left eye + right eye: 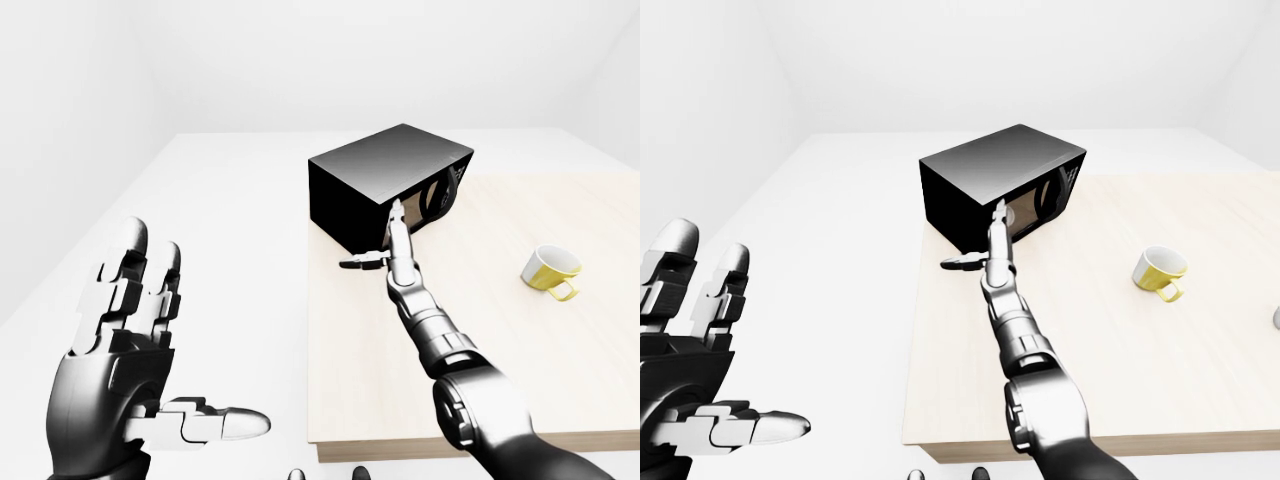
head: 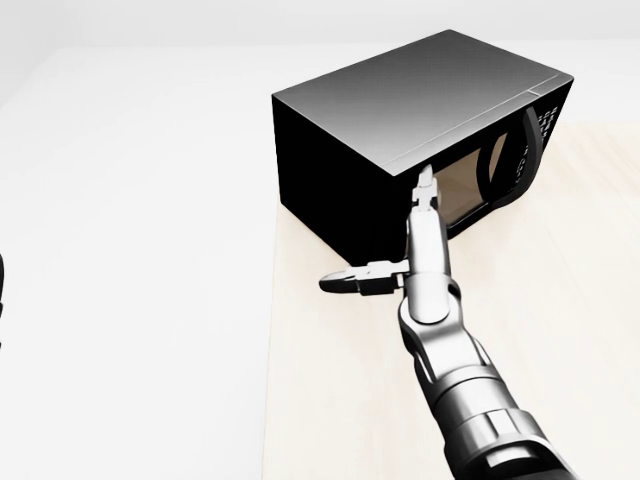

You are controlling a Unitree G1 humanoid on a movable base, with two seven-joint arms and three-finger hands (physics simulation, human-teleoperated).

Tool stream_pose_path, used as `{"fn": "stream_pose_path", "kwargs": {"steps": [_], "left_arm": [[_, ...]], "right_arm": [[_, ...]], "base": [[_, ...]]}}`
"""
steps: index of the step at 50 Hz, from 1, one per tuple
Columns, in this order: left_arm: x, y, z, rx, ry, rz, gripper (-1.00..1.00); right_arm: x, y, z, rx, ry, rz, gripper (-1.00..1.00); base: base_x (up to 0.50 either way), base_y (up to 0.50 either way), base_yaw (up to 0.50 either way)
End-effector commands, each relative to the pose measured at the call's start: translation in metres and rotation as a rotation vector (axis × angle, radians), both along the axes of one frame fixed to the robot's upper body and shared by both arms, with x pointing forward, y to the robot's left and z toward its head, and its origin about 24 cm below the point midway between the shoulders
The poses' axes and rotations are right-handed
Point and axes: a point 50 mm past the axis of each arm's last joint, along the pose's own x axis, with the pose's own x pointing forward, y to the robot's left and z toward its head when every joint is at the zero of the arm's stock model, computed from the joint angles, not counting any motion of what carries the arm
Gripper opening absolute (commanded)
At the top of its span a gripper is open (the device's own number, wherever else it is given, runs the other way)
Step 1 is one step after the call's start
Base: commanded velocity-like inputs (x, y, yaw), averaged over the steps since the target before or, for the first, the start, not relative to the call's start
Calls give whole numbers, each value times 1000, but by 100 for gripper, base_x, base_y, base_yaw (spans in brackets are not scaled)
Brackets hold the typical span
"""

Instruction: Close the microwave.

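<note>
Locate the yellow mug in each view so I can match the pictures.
Left-eye view: the yellow ceramic mug lies tipped at the right on the pale wooden table.
Right-eye view: right of centre, likewise tipped.
Head view: not in it.
Shared landmark: the black box-shaped microwave.

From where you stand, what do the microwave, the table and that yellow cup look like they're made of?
The microwave looks like black painted metal with a soft sheen on top; its door window seems glass or clear plastic. The table reads as pale wood or laminate, matte, with faint grain. The cup looks like glazed ceramic, yellow outside, white inside. All are simulator renders, so this is a guess.
</note>
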Motion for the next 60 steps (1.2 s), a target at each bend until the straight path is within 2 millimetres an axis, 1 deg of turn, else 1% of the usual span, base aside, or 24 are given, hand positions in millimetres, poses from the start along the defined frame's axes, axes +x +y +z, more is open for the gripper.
{"fn": "stream_pose_path", "kwargs": {"steps": [1, 10, 12, 14, 16, 17, 19, 23, 26, 29, 31, 32, 33, 35, 38, 44, 46, 48, 60], "left_arm": [[1, 0, 1, 7, 6, 0, 100], [1, 1, 2, 6, 3, 1, 100], [1, 1, 1, 7, 4, 0, 100], [2, 1, 2, 5, 2, 0, 100], [2, 0, 2, 2, -4, -1, 100], [2, 0, 2, 1, -5, -2, 100], [2, 0, 2, 0, -6, -2, 100], [1, 0, 1, 5, 3, -1, 100], [1, 0, 2, 3, -1, -3, 100], [1, 0, 2, 1, -5, -3, 100], [1, 1, 1, 3, 0, -1, 100], [1, 1, 1, 3, 0, -1, 100], [1, 1, 2, 1, -2, -2, 100], [1, 0, 2, -1, -4, -4, 100], [1, 0, 1, 0, -2, -5, 100], [2, -1, 2, -5, -12, -8, 100], [2, -1, 2, -9, -18, -10, 100], [1, -1, 2, -9, -16, -11, 100], [1, 0, 1, 1, -2, -6, 100]], "right_arm": [[17, 10, 26, 24, -12, 64, 100], [15, 6, 24, 24, -25, 53, 100], [13, 5, 28, 30, -58, 56, 100], [5, 5, 39, 39, -162, 79, 100], [-6, 3, 46, 18, -232, 81, 100], [-17, 1, 41, 46, -226, 92, 100], [-22, -1, 40, 48, -226, 90, 100], [-60, -8, 29, 54, -232, 96, 100], [-87, -10, 19, 25, -243, 99, 100], [-102, -11, 17, 12, -250, 101, 100], [-121, -14, 14, 11, -254, 103, 100], [-122, -14, 14, 11, -254, 103, 100], [-132, -15, 11, 3, -255, 105, 100], [-144, -17, 5, 0, -254, 106, 100], [-158, -18, 2, -8, -252, 117, 100], [-176, -18, 32, 17, -305, 127, 100], [-178, -18, 34, 17, -310, 127, 100], [-183, -19, 42, -5, -343, 117, 100], [-185, -20, 45, -3, -354, 121, 100]], "base": [[2, 0, 0], [1, 0, 0], [1, 0, 0], [1, 0, 0], [0, 0, 0], [0, 0, 0], [0, 0, 0], [0, 0, 0], [0, 0, 0], [0, 0, 0], [0, 0, 0], [0, 0, 0], [0, 0, 0], [0, 0, 0], [0, 0, 0], [0, 0, 0], [0, 0, 0], [0, 0, 0], [0, 0, 0]]}}
